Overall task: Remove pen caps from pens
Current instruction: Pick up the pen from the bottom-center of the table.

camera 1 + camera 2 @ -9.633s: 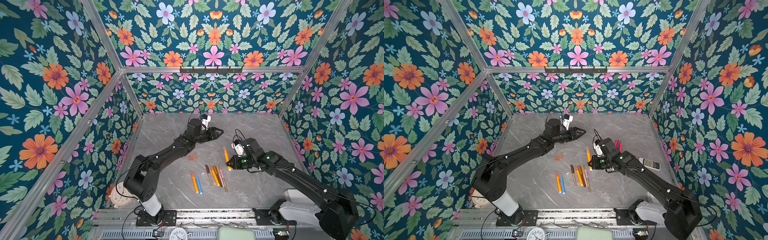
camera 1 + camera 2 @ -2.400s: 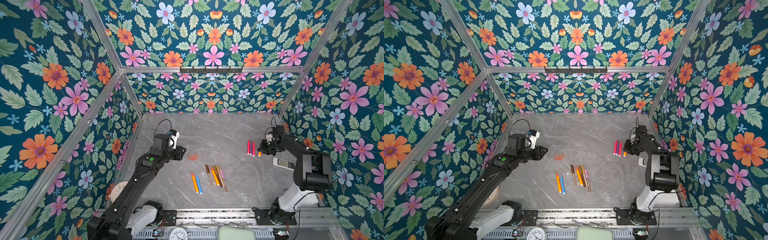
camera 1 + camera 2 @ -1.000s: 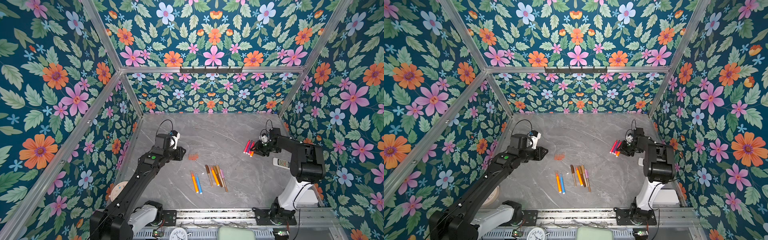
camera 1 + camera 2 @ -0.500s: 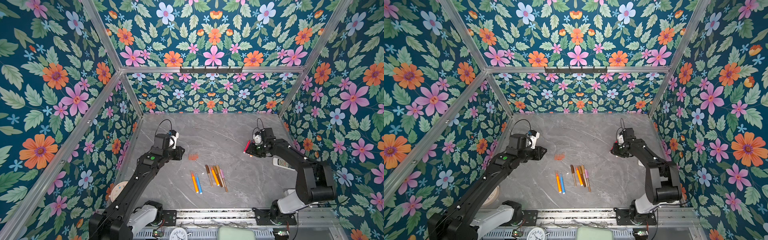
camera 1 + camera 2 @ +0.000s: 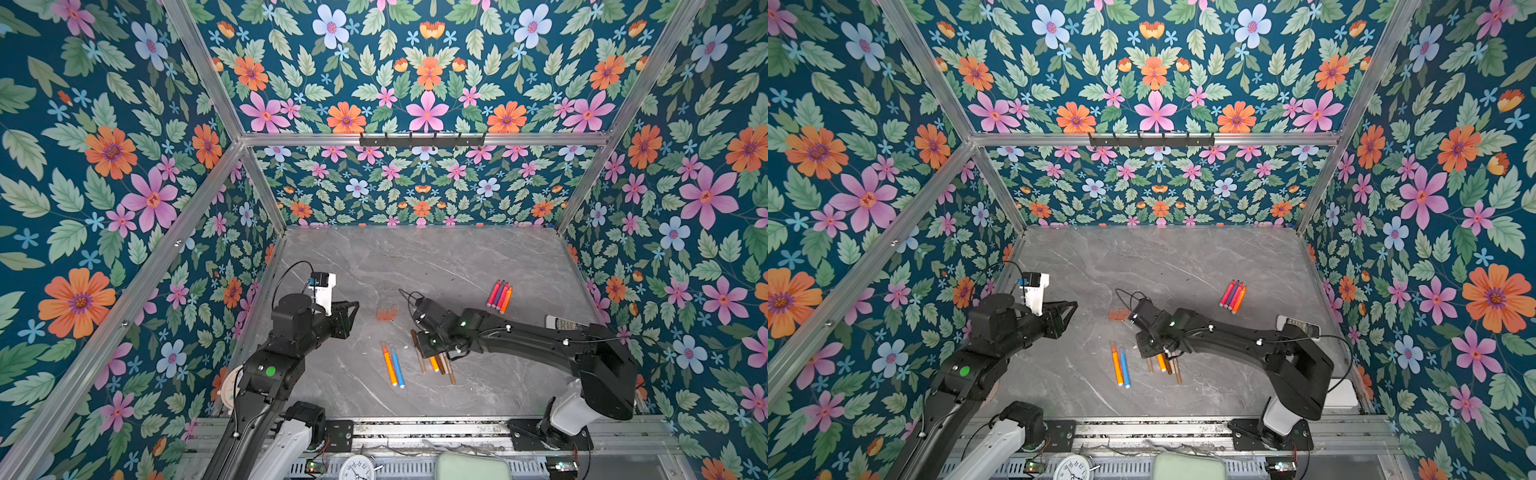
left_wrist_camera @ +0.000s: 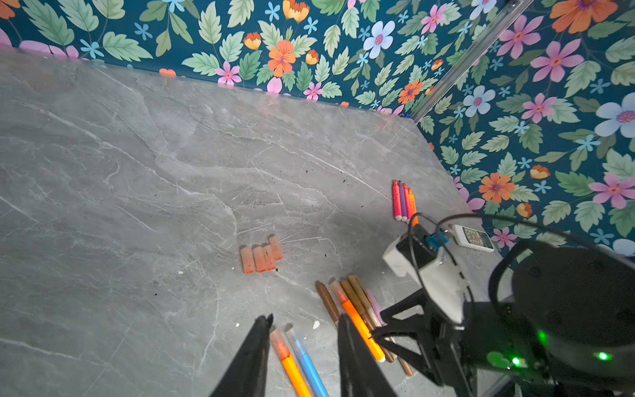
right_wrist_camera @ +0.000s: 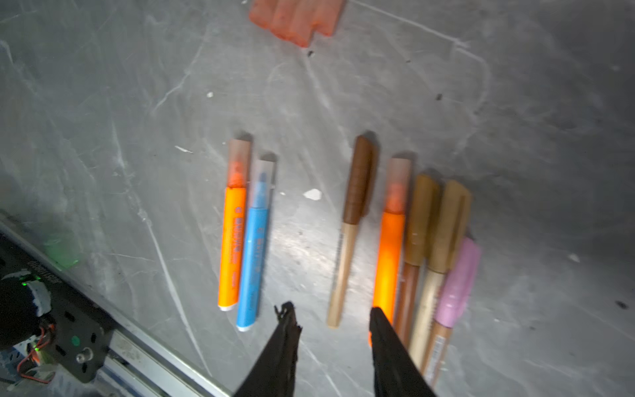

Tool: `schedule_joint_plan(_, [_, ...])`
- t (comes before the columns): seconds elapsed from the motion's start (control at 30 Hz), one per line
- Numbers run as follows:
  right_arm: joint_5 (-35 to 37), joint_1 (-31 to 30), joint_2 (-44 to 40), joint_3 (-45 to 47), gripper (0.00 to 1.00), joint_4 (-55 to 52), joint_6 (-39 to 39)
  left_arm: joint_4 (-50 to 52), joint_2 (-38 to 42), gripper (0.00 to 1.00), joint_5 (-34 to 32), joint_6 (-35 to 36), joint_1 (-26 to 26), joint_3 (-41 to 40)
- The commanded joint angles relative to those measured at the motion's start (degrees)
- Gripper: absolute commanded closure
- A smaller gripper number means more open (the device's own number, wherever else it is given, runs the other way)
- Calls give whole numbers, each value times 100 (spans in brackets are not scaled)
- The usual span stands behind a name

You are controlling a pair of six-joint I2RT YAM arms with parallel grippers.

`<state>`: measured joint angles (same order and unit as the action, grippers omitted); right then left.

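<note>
Nearest the front rail (image 5: 415, 428), the orange pen (image 7: 232, 247) and blue pen (image 7: 254, 261) lie capped side by side. Just beside them the cluster of capped pens (image 7: 446, 223) sits below the right gripper (image 7: 330, 312) — jaws apart, empty, the brown-capped pen (image 7: 350, 223) showing its tail between them. Farther back the left gripper (image 6: 304, 319) hangs over the table (image 5: 415, 266), released and holding nothing, near four loose pen caps (image 6: 262, 258) — beyond and to the right, four uncapped pens (image 5: 500, 296) lie together.
</note>
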<state>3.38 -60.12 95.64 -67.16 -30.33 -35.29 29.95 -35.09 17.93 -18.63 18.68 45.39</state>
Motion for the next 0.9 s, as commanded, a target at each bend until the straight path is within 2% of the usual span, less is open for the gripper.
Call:
schedule_joint_plan(0.0, [407,-372,372,-265,67,-443,-638,-203,222,62,-131,-150,2,-48])
schedule_joint_plan(0.33, [264,-1023,915,-317,64,-193,-760,-288,377,63,-377,-203,-5,-116])
schedule_joint_plan(0.87, [281,-1193,2045,-1603,64,-716,-761,-297,521,62,-387,-220,-1,-125])
